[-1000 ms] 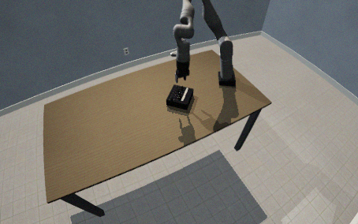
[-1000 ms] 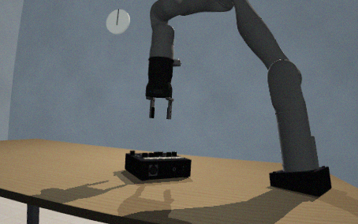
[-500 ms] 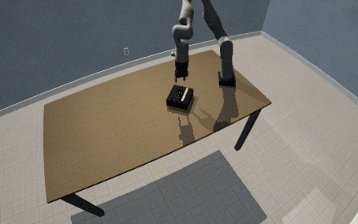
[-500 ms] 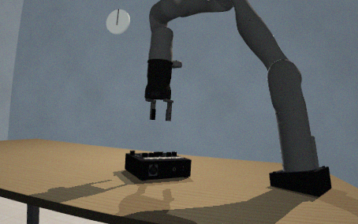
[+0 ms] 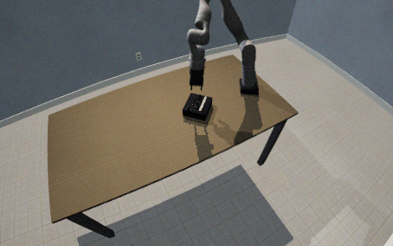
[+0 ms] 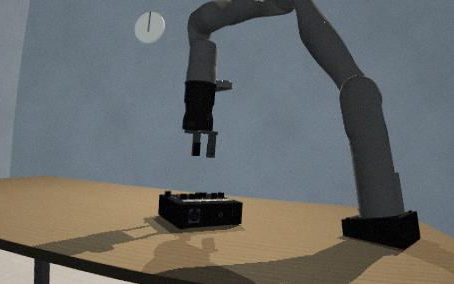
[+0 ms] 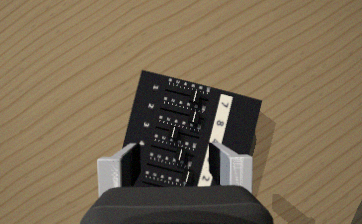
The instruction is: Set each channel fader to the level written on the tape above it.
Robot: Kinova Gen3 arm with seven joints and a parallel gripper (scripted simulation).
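White tape strip (image 7: pixel 218 131) on the lighting desk (image 7: pixel 242 117) — digits 7, 8 and 2 legible, the rest hidden by a finger. Small channel numbers at each fader's far end — too blurred to read.
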